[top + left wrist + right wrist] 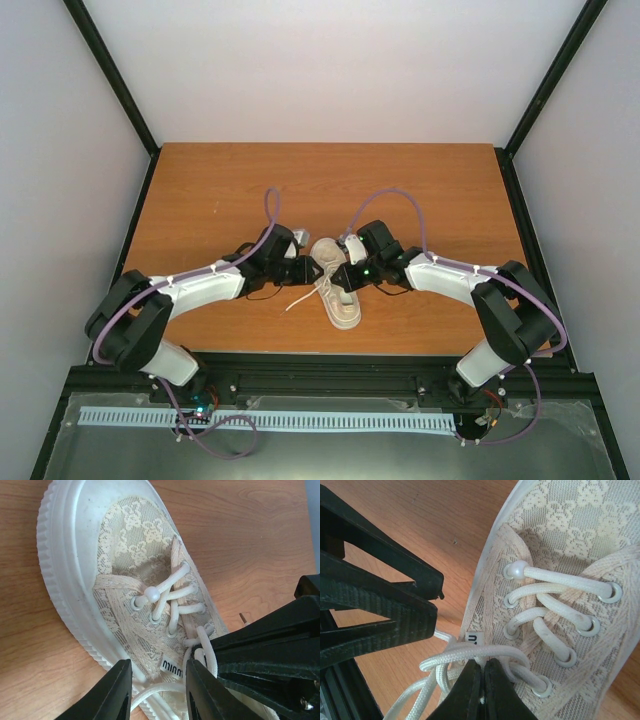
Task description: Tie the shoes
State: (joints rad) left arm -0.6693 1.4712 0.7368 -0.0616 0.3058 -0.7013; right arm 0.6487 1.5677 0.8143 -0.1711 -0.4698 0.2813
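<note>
Two black tools meet over one cream lace-fabric low-top sneaker (pixel 340 295) lying mid-way on the brown wooden counter (pixel 220 190).
Right tool (pixel 481 672) is pressed fully together at the pale round laces (pixel 470 655); whether a strand is caught is unclear. Left tool (pixel 157 690) stands partly parted, gripping nothing. It should close on one loose strand only, then pull sideways against the right.

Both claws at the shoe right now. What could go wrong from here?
1. The right claw looks shut on the bunched laces. Nothing pins the sneaker, so a pull may drag it.
2. The left claw, jaws apart above the label tab, may close on fabric instead of lace.
3. Both claws crowd one spot, so they might collide.
</note>
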